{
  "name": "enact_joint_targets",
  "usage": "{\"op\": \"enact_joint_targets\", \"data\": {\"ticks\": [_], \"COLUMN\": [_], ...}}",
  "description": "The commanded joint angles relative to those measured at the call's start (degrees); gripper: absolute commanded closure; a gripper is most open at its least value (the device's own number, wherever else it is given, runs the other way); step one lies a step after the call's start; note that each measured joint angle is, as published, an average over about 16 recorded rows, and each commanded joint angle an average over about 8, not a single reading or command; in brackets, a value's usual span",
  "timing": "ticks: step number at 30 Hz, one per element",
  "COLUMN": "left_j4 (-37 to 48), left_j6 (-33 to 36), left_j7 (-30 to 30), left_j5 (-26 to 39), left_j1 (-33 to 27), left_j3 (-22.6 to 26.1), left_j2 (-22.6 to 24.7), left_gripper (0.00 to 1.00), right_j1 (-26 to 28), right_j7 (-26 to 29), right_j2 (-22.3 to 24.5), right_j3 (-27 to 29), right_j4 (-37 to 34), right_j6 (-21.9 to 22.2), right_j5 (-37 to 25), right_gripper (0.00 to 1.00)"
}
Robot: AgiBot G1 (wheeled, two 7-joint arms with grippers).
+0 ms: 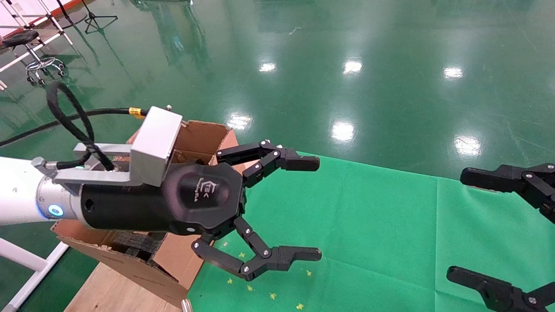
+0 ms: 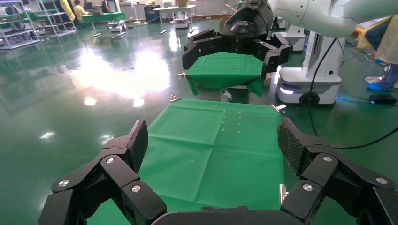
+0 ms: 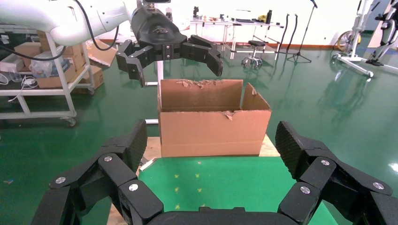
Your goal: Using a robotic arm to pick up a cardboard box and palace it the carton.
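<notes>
Robotic arm (image 1: 26, 195): white arm w/ silver wrist, blue light ring, black cable, enters from left edge of head view at mid-height. Its black multi-link left gripper (image 1: 310, 208) sits centre frame, fingers spread wide apart, nothing between them, above green cloth. In right wrist view same gripper (image 3: 176, 58) hangs at upper centre, just above the carton's (image 3: 211, 122) rear flaps. Carton (image 1: 143, 255): large brown corrugated box, upright, ragged torn flap edges, left side of head view mostly behind the arm; black foam visible inside at lower left. Small taped cardboard box: can't be seen in any view.
</notes>
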Motion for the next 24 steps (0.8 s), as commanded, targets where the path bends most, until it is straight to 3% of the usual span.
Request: {"op": "enact_joint_targets", "data": {"ticks": [1,24], "left_j4": [0.02,0.12], "left_j6": [-0.01,-0.06], "left_j7": [-0.01,-0.04], "left_j5": [0.02,0.12], "left_j1": [-0.01,-0.08], "left_j3": [0.01,0.03], "left_j2": [0.0,0.0], "left_gripper": [0.0,0.0], "right_j1": [0.0,0.0], "right_j7": [0.0,0.0], "right_j2": [0.0,0.0], "right_j3": [0.0,0.0], "right_j4": [0.0,0.0], "right_j6": [0.0,0.0], "right_j5": [0.0,-0.01], "right_gripper": [0.0,0.0]}}
